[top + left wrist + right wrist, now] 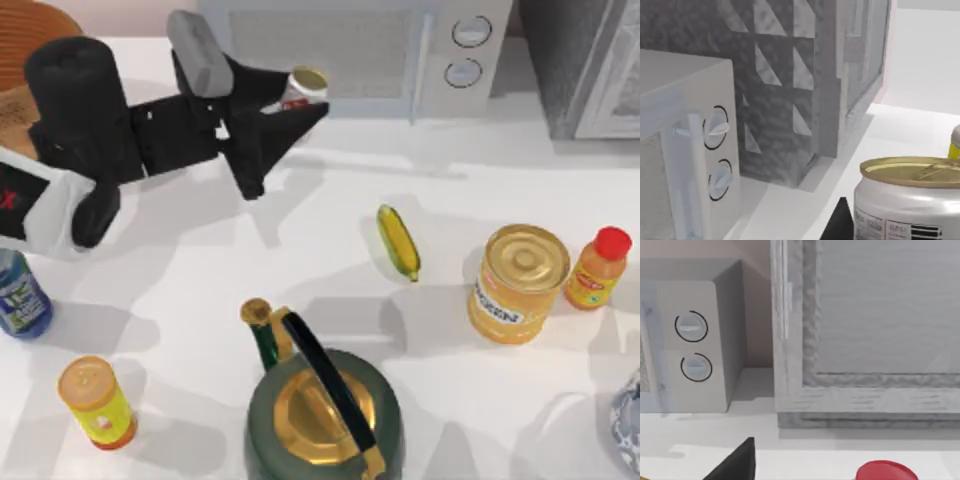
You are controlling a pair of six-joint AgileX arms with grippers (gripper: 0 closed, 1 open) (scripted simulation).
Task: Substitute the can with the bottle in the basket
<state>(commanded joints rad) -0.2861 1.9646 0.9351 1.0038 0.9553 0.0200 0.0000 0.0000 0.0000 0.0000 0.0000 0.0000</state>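
Note:
The can (303,88) is small and white with a gold-rimmed top, and is held up in my left gripper just in front of the microwave. The left wrist view shows the can (907,200) close up. My left gripper (288,150) is closed on it; one black fingertip (840,222) lies along the can's side, and the can is between the fingers. At the left table edge stands the bottle (20,295), clear blue with a blue label. The wicker basket (30,30) sits at the far left corner, partly behind my left arm. A black finger (737,462) of my right gripper shows in the right wrist view.
A white microwave (360,55) and a grey cabinet (590,65) line the back. On the table are a green kettle (320,410), a yellow-green cylinder (95,402), a corn cob (398,242), a large yellow tin (517,283) and an orange bottle (598,267).

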